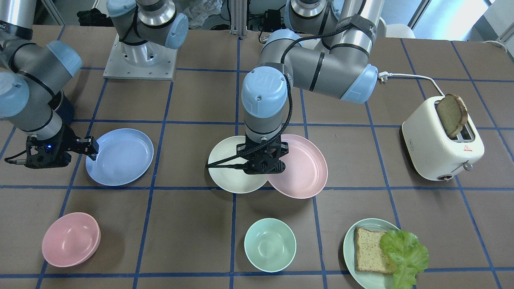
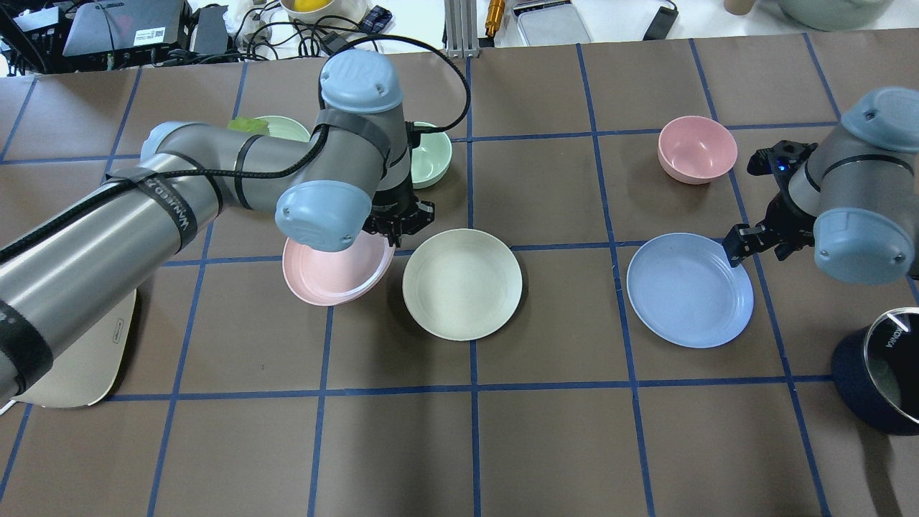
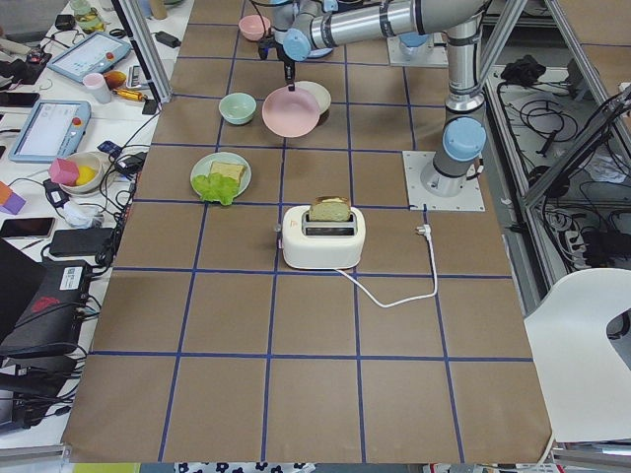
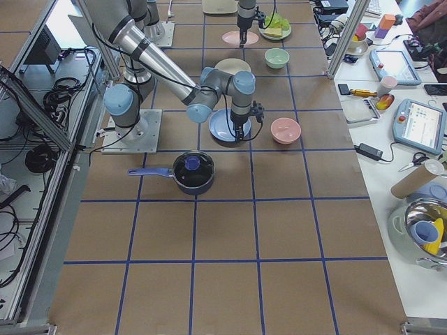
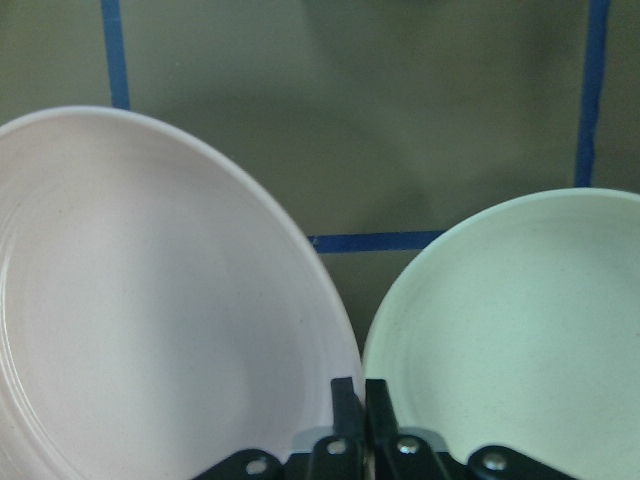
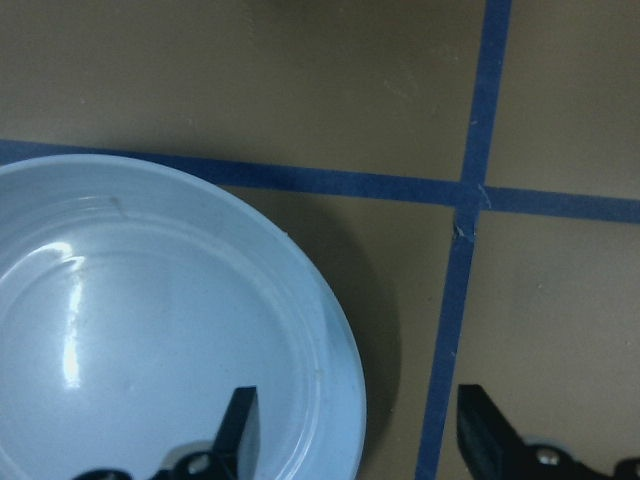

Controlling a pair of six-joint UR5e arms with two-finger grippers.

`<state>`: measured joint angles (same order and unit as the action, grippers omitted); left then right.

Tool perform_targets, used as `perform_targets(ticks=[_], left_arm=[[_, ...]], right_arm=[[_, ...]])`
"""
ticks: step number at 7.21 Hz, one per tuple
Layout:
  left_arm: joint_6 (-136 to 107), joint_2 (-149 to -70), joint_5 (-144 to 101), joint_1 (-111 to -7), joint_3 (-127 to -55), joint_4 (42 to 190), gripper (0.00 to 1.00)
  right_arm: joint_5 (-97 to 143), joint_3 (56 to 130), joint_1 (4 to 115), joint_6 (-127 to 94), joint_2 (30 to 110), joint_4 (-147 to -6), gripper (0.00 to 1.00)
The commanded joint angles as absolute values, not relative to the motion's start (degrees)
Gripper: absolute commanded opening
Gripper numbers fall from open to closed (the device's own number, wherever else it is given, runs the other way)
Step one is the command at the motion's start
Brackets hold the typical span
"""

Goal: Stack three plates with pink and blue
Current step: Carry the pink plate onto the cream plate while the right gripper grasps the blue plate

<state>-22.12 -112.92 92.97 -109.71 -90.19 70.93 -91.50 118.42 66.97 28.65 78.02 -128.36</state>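
Green plate (image 1: 348, 245) at operator edge holds bread slice (image 1: 371, 251) and lettuce (image 1: 405, 253). Brown bench (image 1: 192, 241), blue tape grid (image 1: 233, 208). Mid-bench: left gripper (image 5: 360, 395) clamped on pink plate (image 1: 305, 168) rim, tilted beside cream plate (image 1: 227, 168). Right gripper (image 6: 355, 420) fingers spread astride blue plate (image 6: 120, 330) rim, toward robot's-right end.

Left fingers (image 5: 347, 405) apparently clamped, right fingers (image 6: 238, 428) apart

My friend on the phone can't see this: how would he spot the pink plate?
From the white toaster, look to the table's middle, where the left claw pinches a rim. That is the pink plate: shallow, unlike the deeper pink bowl, and overlapping the cream plate.
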Motion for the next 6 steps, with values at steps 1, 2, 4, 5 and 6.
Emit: perform_targets(ticks=[1,2,4,5,6], left_arm=[[-31.50,-118.89,93.08,-114.85,-83.70,71.89,0.00],[-34.08,-120.39,93.08,-117.14,-81.50,72.16,0.00],[-38.66,-122.60,93.25,-120.39,-81.30,72.33,0.00],[-38.76,-123.13,93.08,-120.76,-81.39,72.25,0.00],[-38.93,-123.74,92.82,-120.85,-81.39,72.25,0.00]], right_arm=[[-91.49,118.39,66.89,28.56,76.64,-128.41,0.70],[-91.49,118.39,66.36,28.30,76.55,-128.41,0.67],[-91.06,118.21,65.57,28.39,75.77,-128.41,0.55],[-91.05,118.21,65.57,28.39,75.41,-128.41,0.52],[-90.97,118.21,65.57,28.39,74.98,-128.41,0.49]])
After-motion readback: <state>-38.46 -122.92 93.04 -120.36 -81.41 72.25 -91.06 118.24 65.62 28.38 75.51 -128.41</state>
